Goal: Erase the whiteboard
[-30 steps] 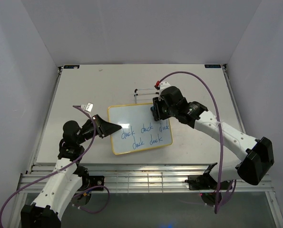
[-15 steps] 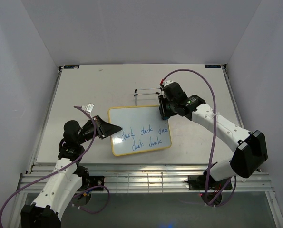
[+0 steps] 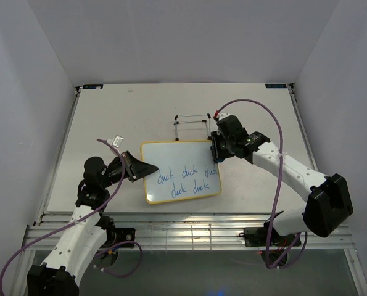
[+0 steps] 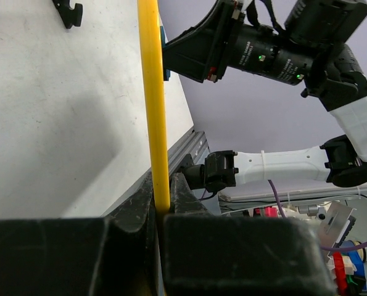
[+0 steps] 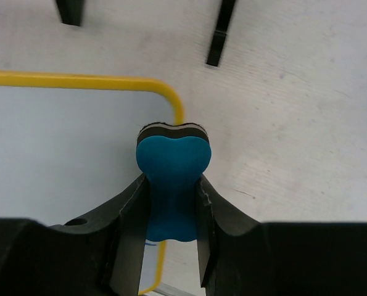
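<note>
The whiteboard (image 3: 171, 157) is held up above the table, yellow-framed, with blue "duck" words across its lower half. My left gripper (image 3: 151, 166) is shut on its left edge. In the left wrist view the yellow frame (image 4: 153, 111) runs straight up from between the closed jaws of the left gripper (image 4: 161, 206). My right gripper (image 3: 215, 153) hangs over the board's upper right corner, shut on a blue bone-shaped eraser (image 5: 173, 179). The right wrist view has the eraser's dark felt end at the rounded yellow corner (image 5: 171, 98) of the board.
A stand of thin silver rods sits just behind the board; its feet (image 5: 219, 37) show in the right wrist view. Grey walls enclose the table on three sides. A metal rail (image 3: 189, 231) runs along the near edge.
My right gripper has carried the eraser right and nearer, from the board's top edge to its upper right corner. The left gripper keeps its hold on the board's left edge.
</note>
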You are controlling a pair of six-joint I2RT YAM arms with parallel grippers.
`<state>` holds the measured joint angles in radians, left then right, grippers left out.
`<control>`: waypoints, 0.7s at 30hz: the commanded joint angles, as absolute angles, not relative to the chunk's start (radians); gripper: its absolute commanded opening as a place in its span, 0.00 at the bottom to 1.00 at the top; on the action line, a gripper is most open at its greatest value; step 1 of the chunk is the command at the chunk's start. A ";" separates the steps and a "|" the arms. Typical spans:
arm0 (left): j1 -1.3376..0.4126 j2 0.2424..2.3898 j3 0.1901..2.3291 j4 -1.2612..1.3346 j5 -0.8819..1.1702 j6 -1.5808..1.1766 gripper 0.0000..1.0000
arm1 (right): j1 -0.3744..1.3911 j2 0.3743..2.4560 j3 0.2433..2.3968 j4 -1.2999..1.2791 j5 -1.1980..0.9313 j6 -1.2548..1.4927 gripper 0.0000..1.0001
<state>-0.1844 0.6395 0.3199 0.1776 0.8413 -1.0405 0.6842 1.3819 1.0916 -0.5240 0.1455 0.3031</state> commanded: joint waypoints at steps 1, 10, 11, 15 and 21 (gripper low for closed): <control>-0.213 0.572 0.377 0.485 1.042 -1.120 0.00 | 0.647 1.417 1.037 -0.552 0.144 0.287 0.08; -0.212 0.592 0.365 0.491 1.002 -1.121 0.00 | 0.856 1.392 1.097 -0.453 0.057 0.297 0.08; -0.212 0.597 0.367 0.491 0.991 -1.132 0.00 | 0.888 1.384 1.091 -0.404 0.075 0.308 0.08; -0.212 0.614 0.380 0.491 0.930 -1.155 0.00 | 1.058 1.373 1.065 -0.287 0.038 0.382 0.08; -0.212 0.624 0.411 0.491 0.900 -1.170 0.00 | 1.195 1.460 1.179 -0.413 0.213 0.406 0.08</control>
